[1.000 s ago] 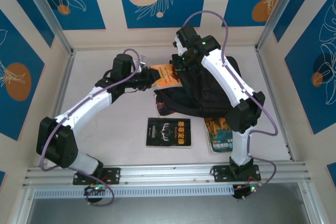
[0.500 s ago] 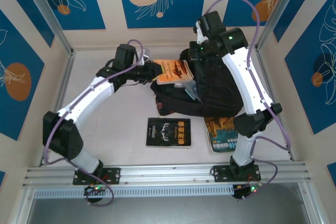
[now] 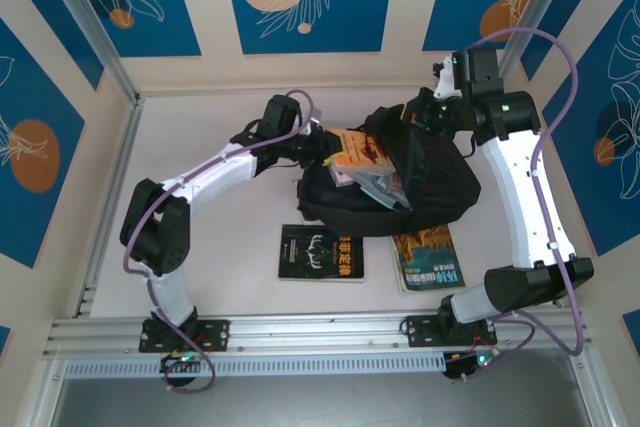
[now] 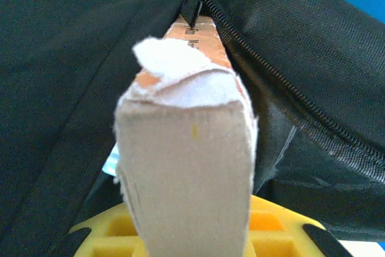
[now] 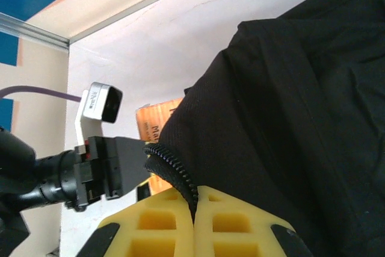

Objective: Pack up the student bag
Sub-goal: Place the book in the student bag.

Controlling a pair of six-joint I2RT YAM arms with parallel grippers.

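Note:
The student bag [image 3: 425, 192], a large black backpack, lies at mid-table with its mouth facing left. My right gripper [image 3: 422, 112] is shut on the bag's zipper edge [image 5: 174, 170] and holds the opening up. My left gripper [image 3: 322, 145] is shut on an orange book [image 3: 362, 150] whose far end sits inside the opening. In the left wrist view the book's pale page edge [image 4: 186, 173] stands between yellow pads [image 4: 277, 227], with black bag fabric [image 4: 66, 58] on both sides. A pale-covered book [image 3: 385, 187] shows inside the bag.
A black book [image 3: 320, 252] lies flat in front of the bag. A teal and orange book [image 3: 430, 262] lies to its right, its top tucked under the bag. Aluminium frame posts and patterned walls close in the table on three sides.
Both grippers moved right. The right one dragged the bag's upper edge to the right and widened the mouth. The left one carried the orange book further into the opening.

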